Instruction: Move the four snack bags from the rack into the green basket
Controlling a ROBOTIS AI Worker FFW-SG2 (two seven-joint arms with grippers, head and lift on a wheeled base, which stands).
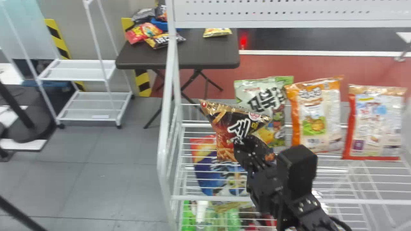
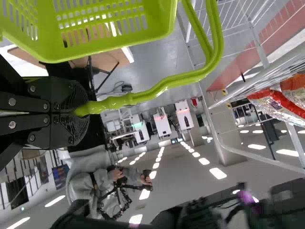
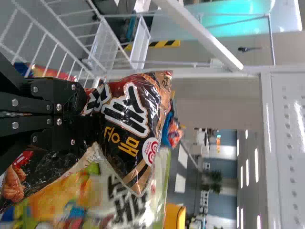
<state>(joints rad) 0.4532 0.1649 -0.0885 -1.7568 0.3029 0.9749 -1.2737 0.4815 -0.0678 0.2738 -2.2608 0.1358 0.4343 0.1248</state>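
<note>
right gripper point(image 1: 249, 148): black, on its arm, nearest item, at about four o'clock from the centre of the head view. fingers closed, pinching one snack bag.

black snack bag point(image 1: 229, 128): one, brown-and-gold trim, tilted, its gold end towards eleven o'clock from the grip. in the right gripper, over the white wire rack point(image 1: 163, 128). whether it touches the shelf, cannot tell.

pale green snack bag point(image 1: 253, 93): one, upright on the rack, at two o'clock from the black one and partly behind it.

orange snack bag point(image 1: 314, 118): one, upright, at three o'clock, next along the same shelf.

red-edged snack bag point(image 1: 375, 122): one, upright, at three o'clock, farther out, apart from the orange one.

left gripper point(image 2: 78, 109): black, in the left wrist view, fingers closed around the handle point(image 2: 143, 98) of the green basket point(image 2: 100, 36). basket: slotted sides, contents cannot be told.

blue-and-red bag point(image 1: 213, 176): one, at six o'clock, seen through the shelf wires, below them.

dark table point(image 1: 205, 54): folding legs, beyond the rack, at eleven to twelve o'clock, bearing several bright packets point(image 1: 138, 33) and a yellow packet point(image 1: 217, 32).

white cart point(image 1: 80, 77): tiered, on castors, at ten o'clock, on grey floor.
</note>
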